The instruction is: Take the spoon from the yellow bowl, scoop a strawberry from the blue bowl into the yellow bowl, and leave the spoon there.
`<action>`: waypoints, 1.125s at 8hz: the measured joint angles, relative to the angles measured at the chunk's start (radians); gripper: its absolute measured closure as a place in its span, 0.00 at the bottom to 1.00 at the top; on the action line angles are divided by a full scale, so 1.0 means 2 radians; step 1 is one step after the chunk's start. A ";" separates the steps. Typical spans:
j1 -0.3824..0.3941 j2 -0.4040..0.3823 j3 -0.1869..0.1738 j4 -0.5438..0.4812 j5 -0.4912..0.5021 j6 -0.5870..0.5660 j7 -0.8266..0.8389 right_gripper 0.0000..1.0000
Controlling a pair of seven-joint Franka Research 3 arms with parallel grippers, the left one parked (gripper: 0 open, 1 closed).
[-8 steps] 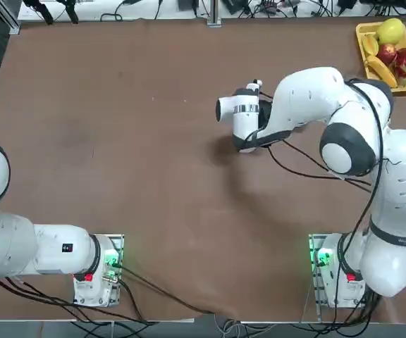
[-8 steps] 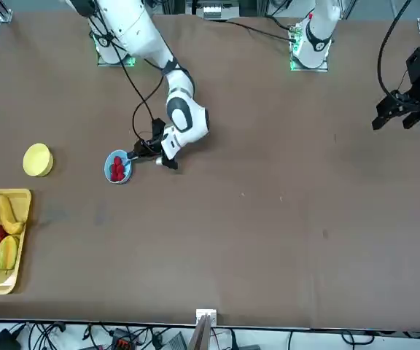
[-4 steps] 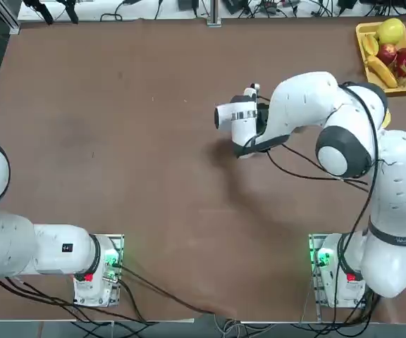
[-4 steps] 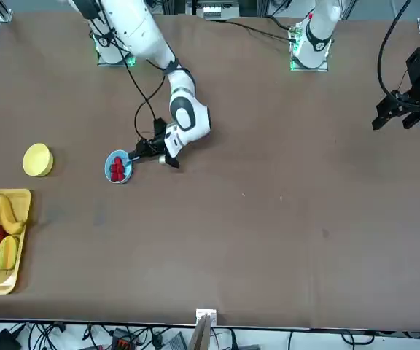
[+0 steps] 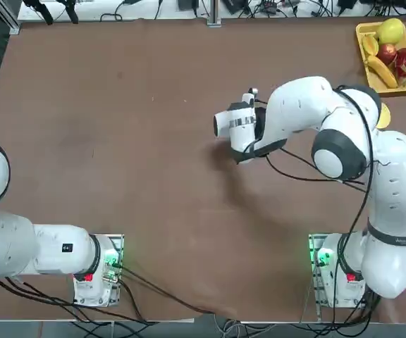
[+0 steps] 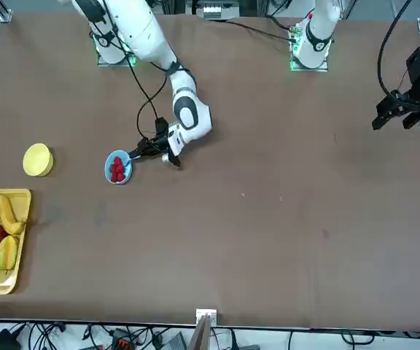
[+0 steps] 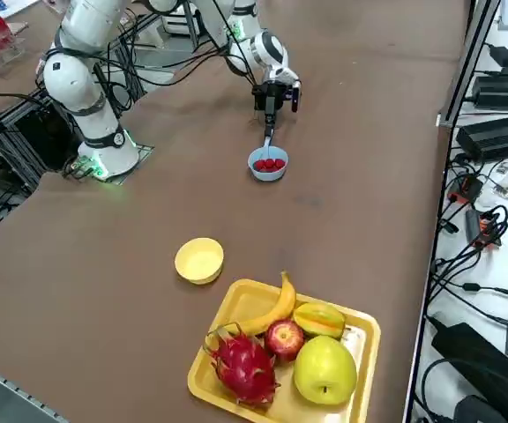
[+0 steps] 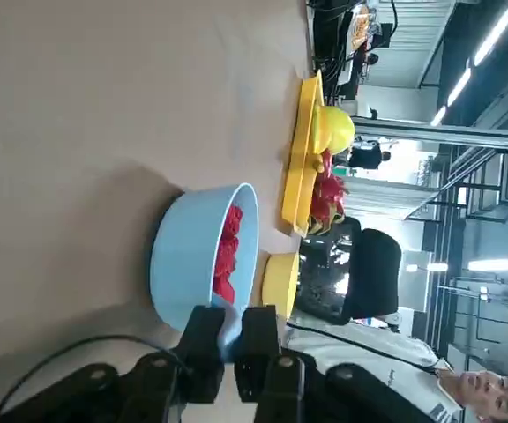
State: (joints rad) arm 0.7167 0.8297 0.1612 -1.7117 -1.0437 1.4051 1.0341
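Spoon (image 7: 268, 142) out of yellow bowl (image 7: 199, 260), clenched in right gripper (image 7: 269, 113), tip at near rim of blue bowl (image 7: 268, 164). Strawberries (image 7: 269, 163) apparently all inside blue bowl; scoop, transfer, spoon drop left.

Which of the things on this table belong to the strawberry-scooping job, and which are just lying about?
In the job:
- spoon, held in the shut right gripper at the blue bowl's rim
- blue bowl with strawberries
- yellow bowl, nothing in it

Lying about:
- yellow tray holding a banana, apple, dragon fruit and other fruit
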 joint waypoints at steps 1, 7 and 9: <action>0.003 0.005 0.000 0.000 -0.002 -0.005 0.006 0.89; 0.008 0.022 -0.003 0.001 -0.010 -0.019 0.034 0.89; 0.008 0.023 -0.003 0.003 -0.010 -0.021 0.035 0.89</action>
State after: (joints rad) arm 0.7335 0.8758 0.1546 -1.7062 -1.0629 1.3628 1.1033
